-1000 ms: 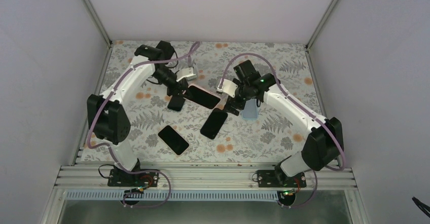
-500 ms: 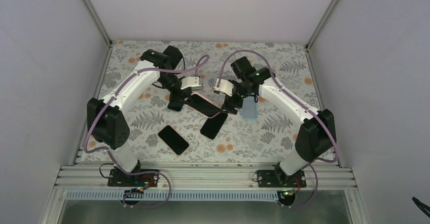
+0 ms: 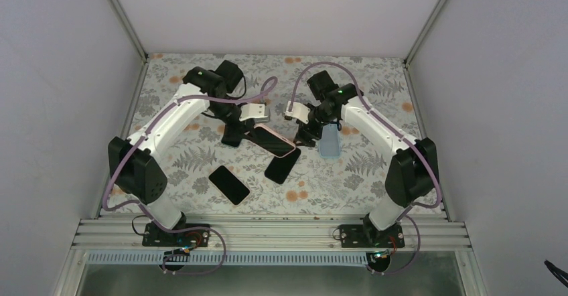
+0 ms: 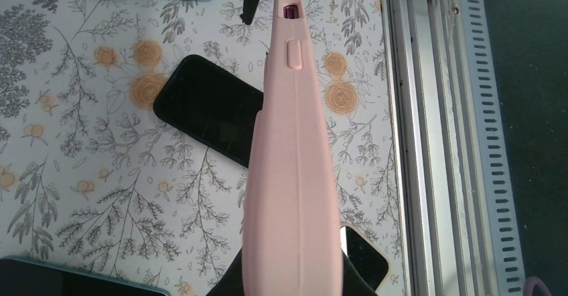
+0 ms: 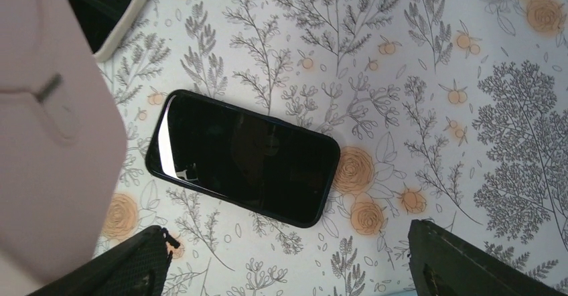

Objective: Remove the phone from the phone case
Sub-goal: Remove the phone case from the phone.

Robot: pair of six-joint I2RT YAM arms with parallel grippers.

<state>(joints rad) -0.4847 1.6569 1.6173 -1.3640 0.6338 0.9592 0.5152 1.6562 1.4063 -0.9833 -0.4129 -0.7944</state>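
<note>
A phone (image 3: 270,139) in a pink phone case (image 4: 293,175) is held clear of the floral worktop (image 3: 382,175), over its middle and a little toward the near edge. In the overhead view the dark screen is seen ringed by the pink rim, so the phone is seated in the case. This is not shown by either wrist view, where only the pink outside is seen. In the left wrist view the case is seen edge-on, with a side button and a small opening near its far end. Its near end is clamped between the fingers of the left gripper (image 4: 292,274). The right gripper (image 5: 287,239) is shown by its own camera with its fingers spread wide. Between them only the worktop and a loose black phone (image 5: 244,159) lying flat are seen, while the pink case fills the left edge of that view beside one finger (image 5: 124,269). Whether that finger touches the case cannot be told. A light blue case (image 3: 329,143) lies flat just right of the middle, beside the right gripper; only its edge is caught at the top of the left wrist view. A second loose phone (image 3: 229,184) lies toward the near edge, left of the middle, and is seen whole only from overhead.
</note>
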